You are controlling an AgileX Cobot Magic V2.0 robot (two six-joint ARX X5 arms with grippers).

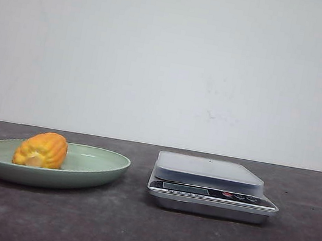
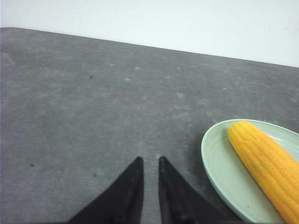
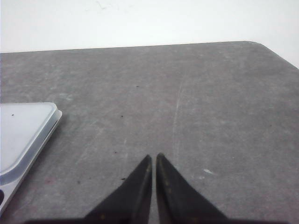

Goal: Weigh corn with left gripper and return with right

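Note:
The orange-yellow corn [image 1: 41,150] lies on its side in a pale green plate [image 1: 107,162] at the left of the table. It also shows in the left wrist view [image 2: 264,163], lying in the plate [image 2: 217,170]. My left gripper [image 2: 149,161] hovers over bare table just beside the plate's rim, its jaws a little apart and empty. My right gripper [image 3: 153,156] is over bare table to the right of the scale, with its jaws almost touching and nothing between them. Neither arm shows in the front view.
A silver kitchen scale [image 1: 212,185] with a pale platform stands right of the plate; its corner shows in the right wrist view [image 3: 23,135]. The dark grey table ends at a white wall behind.

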